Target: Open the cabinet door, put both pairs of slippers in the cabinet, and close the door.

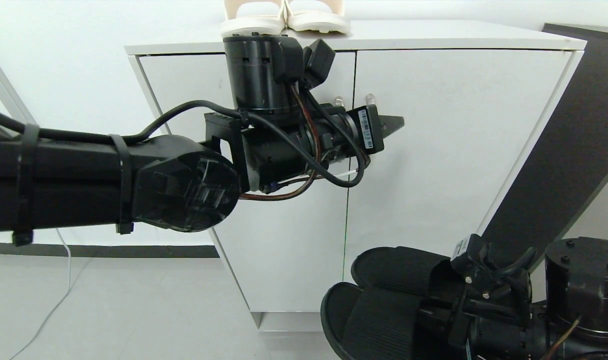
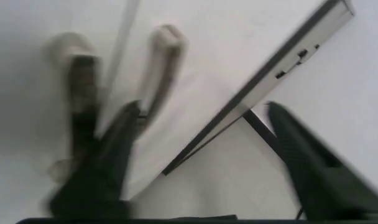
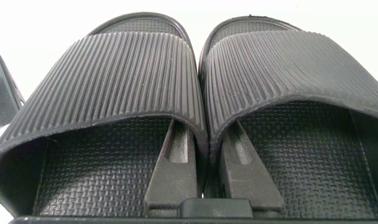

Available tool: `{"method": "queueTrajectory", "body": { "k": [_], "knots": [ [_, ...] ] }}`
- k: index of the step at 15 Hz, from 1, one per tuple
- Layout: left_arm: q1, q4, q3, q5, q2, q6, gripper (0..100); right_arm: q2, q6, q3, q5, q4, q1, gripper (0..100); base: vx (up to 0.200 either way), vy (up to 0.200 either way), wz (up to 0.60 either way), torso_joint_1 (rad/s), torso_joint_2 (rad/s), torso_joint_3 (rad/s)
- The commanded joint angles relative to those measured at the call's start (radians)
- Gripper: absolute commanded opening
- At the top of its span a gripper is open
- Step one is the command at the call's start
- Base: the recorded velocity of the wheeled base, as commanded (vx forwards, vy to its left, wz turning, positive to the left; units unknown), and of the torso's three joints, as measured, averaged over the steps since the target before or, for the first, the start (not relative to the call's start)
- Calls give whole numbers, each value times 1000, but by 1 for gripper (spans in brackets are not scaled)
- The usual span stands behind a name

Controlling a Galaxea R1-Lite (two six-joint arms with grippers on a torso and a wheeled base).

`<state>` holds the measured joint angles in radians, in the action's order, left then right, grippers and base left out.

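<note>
Opening the cabinet door (image 1: 449,165), shut at frame centre: left gripper (image 1: 390,122), fingers apart beside the knobs (image 1: 370,98), should clamp one knob squarely and pull straight, while right gripper (image 3: 207,175), clamped on black slippers (image 1: 384,295) lower right, keeps clear.

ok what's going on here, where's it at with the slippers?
The left gripper is open and up at the clear handles, where the two doors of the white cabinet meet. In the head view the doors look shut. The right gripper holds the black slippers low in front of the cabinet, one finger inside each slipper, pinching their inner walls together. The white slippers sit on the cabinet top. Neither pair is in the cabinet yet.
</note>
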<state>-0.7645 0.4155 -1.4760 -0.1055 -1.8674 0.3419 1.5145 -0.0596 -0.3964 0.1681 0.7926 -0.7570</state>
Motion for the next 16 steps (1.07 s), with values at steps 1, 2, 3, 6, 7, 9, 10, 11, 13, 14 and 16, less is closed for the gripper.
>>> {"method": "queueTrajectory", "body": {
  "k": [1,2,3,6,7,9,10,11,13,14,16],
  "knots": [
    [-3,2,-1,-5,1,2,0,-2,0,10,1,-1,-1,0,0,0,0,0,0,0],
    [-3,2,2,-6,2,3,0,-3,-2,19,2,-1,-1,0,0,0,0,0,0,0],
    [-3,2,3,-5,2,3,0,-7,-2,19,2,-3,-1,0,0,0,0,0,0,0],
    [-3,5,26,-8,8,5,0,-30,-2,36,45,-3,-16,0,0,0,0,0,0,0],
    [-6,5,39,-10,19,5,0,-33,-2,45,68,-3,-15,0,0,0,0,0,0,0],
    [-21,9,75,-11,47,3,0,-39,-2,53,97,-3,-15,0,0,0,0,0,0,0],
    [-24,11,95,-11,62,3,0,-39,-3,53,99,-4,-16,0,0,0,0,0,0,0],
    [-26,11,105,-11,70,2,0,-39,-3,53,99,-6,-18,0,0,0,0,0,0,0],
    [-42,11,160,-11,119,2,0,-39,-3,57,105,-6,-19,0,0,0,0,0,0,0],
    [-55,11,194,-11,149,0,0,-39,-14,60,105,-6,-21,0,0,0,0,0,0,0],
    [-62,11,247,-13,202,-3,0,-39,-23,64,106,-6,-21,0,0,0,0,0,0,0]
  ]
}}
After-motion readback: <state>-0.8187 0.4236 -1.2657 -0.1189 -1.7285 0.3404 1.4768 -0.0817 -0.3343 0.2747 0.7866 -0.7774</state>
